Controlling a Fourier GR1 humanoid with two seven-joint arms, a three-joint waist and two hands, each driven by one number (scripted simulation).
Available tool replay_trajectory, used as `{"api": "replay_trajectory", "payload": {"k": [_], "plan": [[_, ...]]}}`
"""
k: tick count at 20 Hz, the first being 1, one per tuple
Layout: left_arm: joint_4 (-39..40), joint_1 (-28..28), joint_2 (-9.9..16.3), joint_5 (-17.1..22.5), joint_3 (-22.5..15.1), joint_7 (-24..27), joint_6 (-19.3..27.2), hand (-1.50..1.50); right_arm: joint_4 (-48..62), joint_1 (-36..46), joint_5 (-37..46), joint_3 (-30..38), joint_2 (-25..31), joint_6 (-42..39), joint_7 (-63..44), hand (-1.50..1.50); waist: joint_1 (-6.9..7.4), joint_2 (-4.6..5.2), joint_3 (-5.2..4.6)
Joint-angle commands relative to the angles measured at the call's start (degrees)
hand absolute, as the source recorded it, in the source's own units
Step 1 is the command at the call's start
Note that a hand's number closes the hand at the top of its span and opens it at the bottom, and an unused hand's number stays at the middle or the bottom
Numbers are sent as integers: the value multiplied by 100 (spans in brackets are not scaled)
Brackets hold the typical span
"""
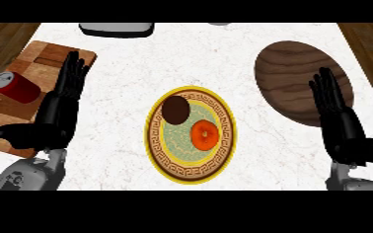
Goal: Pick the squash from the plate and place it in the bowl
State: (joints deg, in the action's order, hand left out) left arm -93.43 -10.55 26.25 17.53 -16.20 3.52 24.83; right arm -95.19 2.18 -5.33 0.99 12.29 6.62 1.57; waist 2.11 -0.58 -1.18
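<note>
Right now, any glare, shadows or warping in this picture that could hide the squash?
Head view: even, flat light with no glare on the squash; no strong shadows across the plate. The round plate looks taller than wide, a stretch from the steep downward angle. Both the left hand and right hand show clearly, open.

My left hand (53,113) is matte black all over, with long slim fingers and a broad dark palm. My right hand (341,116) is the same black build. Both sit on pale grey forearms with rounded, smooth casings and darker recesses near the wrist.
</note>
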Motion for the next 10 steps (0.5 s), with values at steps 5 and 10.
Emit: {"api": "replay_trajectory", "payload": {"k": [5, 10], "plan": [[369, -379, 540, -561, 131, -434, 110, 0, 636, 802, -1324, -555, -261, -1984, 777, 150, -10, 133, 159], [433, -207, 602, -545, 106, -689, -33, 0, 1971, 233, -466, 180, -666, -803, 2566, -150, -138, 108, 140]]}}
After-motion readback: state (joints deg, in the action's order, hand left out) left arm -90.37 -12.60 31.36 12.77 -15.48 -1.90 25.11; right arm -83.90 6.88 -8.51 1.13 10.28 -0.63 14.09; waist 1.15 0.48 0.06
